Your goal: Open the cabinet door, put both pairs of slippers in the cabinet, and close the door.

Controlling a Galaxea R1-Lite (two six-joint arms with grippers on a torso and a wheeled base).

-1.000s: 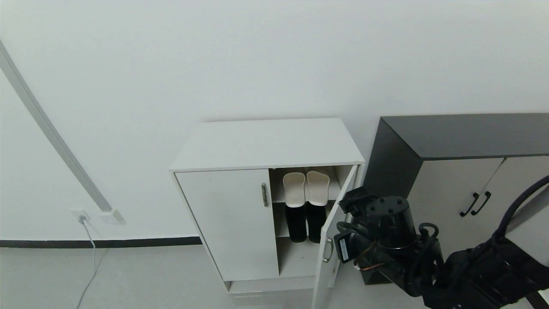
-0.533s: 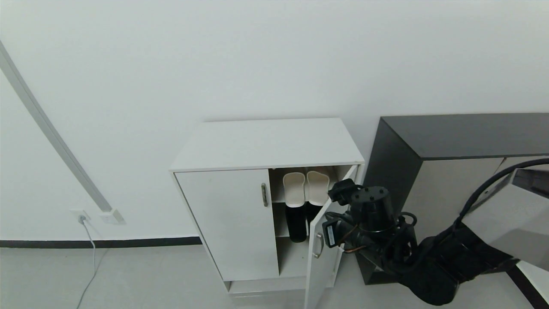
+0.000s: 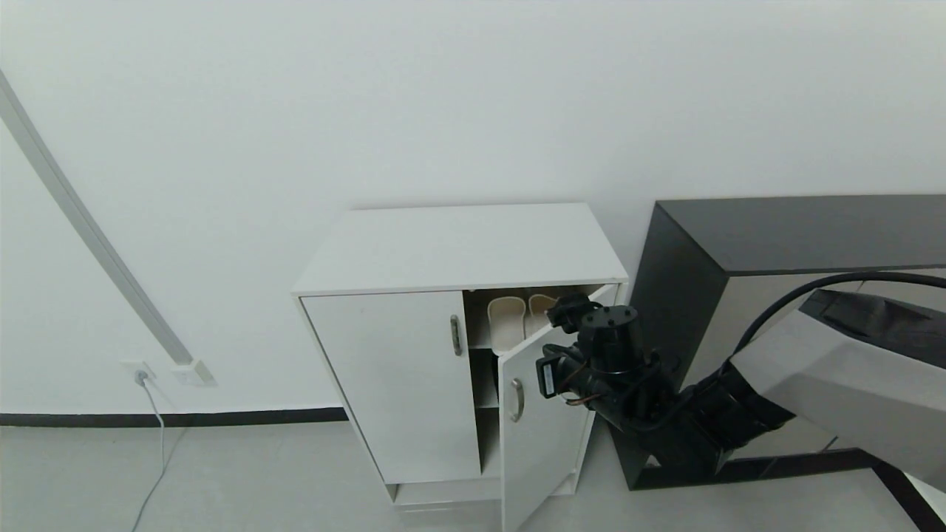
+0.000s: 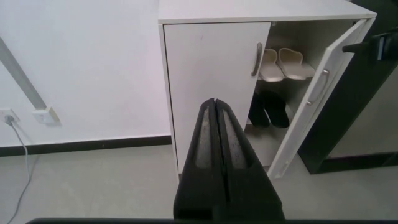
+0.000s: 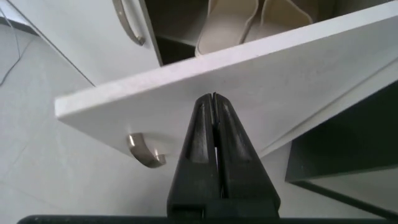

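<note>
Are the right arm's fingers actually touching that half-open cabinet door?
Touching. In the right wrist view the shut fingers of the right gripper press tip-first against the door, no gap showing.

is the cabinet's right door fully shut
No, the right door stands ajar at an angle, and the pale slippers show through the gap.

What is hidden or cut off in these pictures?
Black slippers: head view, hidden behind the right door.
White slippers: head view, partly hidden by the door.
Right claw: head view, tips lost against its dark wrist.
Door's lower corner: head view, cut off by bottom edge.
</note>
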